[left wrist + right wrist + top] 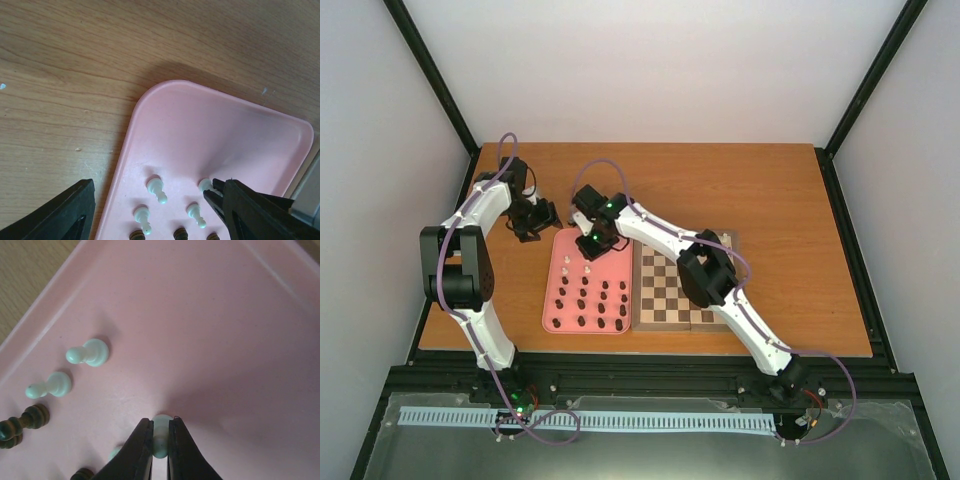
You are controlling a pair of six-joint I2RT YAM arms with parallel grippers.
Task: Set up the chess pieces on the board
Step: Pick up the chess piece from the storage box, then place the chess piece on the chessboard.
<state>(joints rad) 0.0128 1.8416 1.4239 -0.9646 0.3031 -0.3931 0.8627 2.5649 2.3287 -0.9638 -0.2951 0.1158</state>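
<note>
Pink tray (215, 330): open floor toward far rim. My right pincer (160, 426) nipped tight on white pawn (161, 442); left pincer (150, 192) gaping wide, holding nothing.

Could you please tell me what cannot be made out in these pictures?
Top view: the right arm covers part of the board.
Right wrist view: the right claw hides the sides of the white piece.
Left wrist view: dark pieces cut by the bottom edge.
</note>
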